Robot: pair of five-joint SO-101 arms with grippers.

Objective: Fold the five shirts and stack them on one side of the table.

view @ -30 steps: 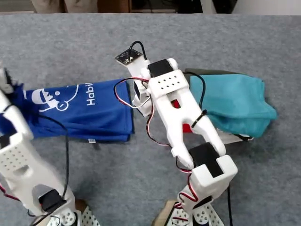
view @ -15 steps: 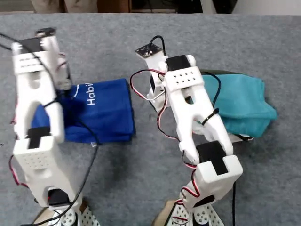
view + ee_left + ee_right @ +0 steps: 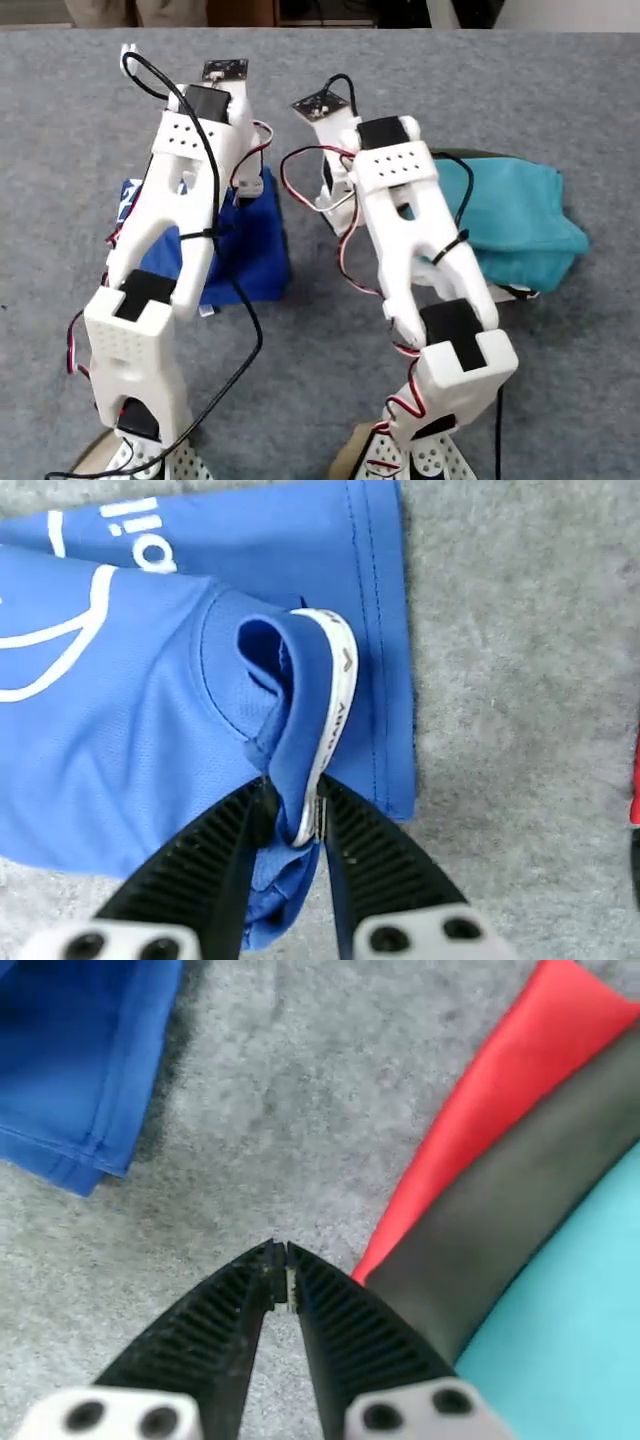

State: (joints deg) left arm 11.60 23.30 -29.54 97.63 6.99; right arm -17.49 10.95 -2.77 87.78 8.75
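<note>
The blue shirt (image 3: 150,730) lies folded over on the grey table (image 3: 300,390), with white print on its upper layer and a white-edged collar (image 3: 338,695) bunched into a loop. The left pincer (image 3: 297,815) is clamped on that collar. The right pincer (image 3: 281,1260) has its tips together with nothing between them, above bare table between the blue shirt and a pile on the right side. In that pile a teal shirt (image 3: 510,220) lies on top, over a black shirt (image 3: 520,1220) and a red shirt (image 3: 500,1110). From above, the left arm (image 3: 180,230) covers much of the blue shirt, and the print runs off the wrist view's edge. Only edges of the red and black shirts show.
</note>
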